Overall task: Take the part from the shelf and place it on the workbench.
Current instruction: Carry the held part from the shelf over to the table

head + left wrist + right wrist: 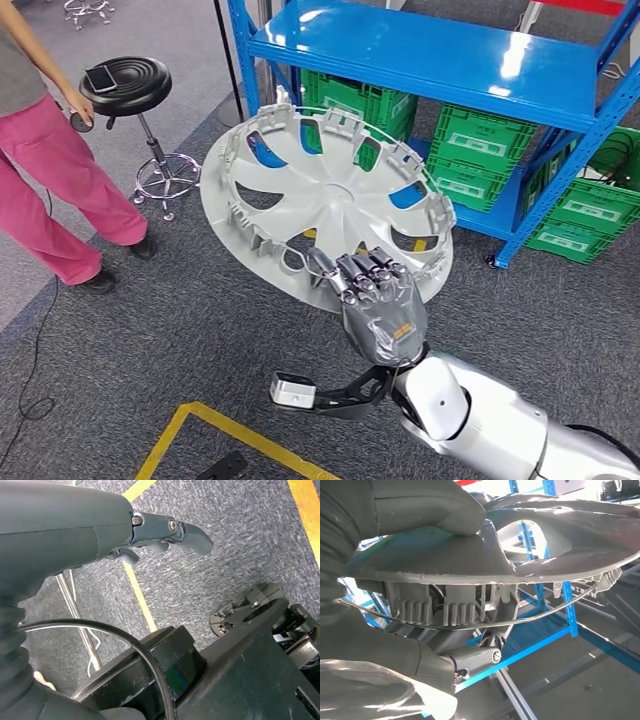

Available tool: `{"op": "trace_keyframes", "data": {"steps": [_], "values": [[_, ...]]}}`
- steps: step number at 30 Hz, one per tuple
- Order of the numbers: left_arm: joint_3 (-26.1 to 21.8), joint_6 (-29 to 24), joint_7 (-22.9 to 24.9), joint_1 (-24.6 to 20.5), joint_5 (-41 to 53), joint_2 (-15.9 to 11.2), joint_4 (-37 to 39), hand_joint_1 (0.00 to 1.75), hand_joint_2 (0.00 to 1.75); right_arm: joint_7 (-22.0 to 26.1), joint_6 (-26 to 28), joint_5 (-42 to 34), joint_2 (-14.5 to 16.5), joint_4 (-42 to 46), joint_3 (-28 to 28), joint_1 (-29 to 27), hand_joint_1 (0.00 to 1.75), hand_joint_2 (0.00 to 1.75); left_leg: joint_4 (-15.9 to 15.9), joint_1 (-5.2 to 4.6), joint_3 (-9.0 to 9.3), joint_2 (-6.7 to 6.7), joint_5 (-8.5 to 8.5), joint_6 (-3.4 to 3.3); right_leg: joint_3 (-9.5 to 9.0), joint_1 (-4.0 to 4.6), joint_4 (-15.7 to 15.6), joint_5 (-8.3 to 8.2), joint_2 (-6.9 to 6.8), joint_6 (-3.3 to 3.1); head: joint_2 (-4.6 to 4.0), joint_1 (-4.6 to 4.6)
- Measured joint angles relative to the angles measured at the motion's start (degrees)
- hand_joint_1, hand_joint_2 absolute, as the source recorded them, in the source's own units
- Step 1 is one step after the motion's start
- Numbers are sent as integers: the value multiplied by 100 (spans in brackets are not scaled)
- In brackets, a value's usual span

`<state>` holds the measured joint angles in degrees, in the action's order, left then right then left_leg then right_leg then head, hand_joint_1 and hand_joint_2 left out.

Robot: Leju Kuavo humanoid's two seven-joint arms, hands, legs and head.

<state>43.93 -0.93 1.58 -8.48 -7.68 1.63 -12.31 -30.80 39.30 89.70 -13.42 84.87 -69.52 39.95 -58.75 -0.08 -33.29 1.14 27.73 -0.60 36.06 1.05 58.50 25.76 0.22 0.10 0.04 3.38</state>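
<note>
Head view: right hand [375, 300] grips wheel cover [324, 195] rim.

This looks like an industrial workshop or warehouse test bay. Beyond the right robot hand [375, 300] stands a blue steel shelf [423, 50] of the bolt-together storage kind, with green plastic crates [472, 155] stacked under its upper deck. The floor [189, 330] is grey, hard-wearing carpet, and yellow marking tape [226, 425] outlines a zone on it just beside the robot hand, on its near side. Well off to the robot hand's left stands a black round work stool [128, 85] on a chrome base, with a phone [100, 78] lying on its seat and a person [53, 170] standing next to it. A thin black cable [38, 330] trails across the floor near that person's feet.
</note>
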Motion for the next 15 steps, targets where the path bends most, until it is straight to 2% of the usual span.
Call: {"op": "trace_keyframes", "data": {"steps": [7, 15], "values": [[0, 11, -42, -3, 63, -2, 0, 0, 175, -532, 0, -3, 0, -101, -460, 326, 175, 175, 0, 0, 0, 0, 0, 0, 0, 0, 0, 0, 1, 0, 0, 0], [4, 5, -40, -11, 123, -2, 0, 0, 175, -605, 0, -6, 0, -217, -944, 640, 175, 175, 0, 0, 0, 0, 0, 0, 0, 0, 1, 0, 0, 0, 0, 0]]}}
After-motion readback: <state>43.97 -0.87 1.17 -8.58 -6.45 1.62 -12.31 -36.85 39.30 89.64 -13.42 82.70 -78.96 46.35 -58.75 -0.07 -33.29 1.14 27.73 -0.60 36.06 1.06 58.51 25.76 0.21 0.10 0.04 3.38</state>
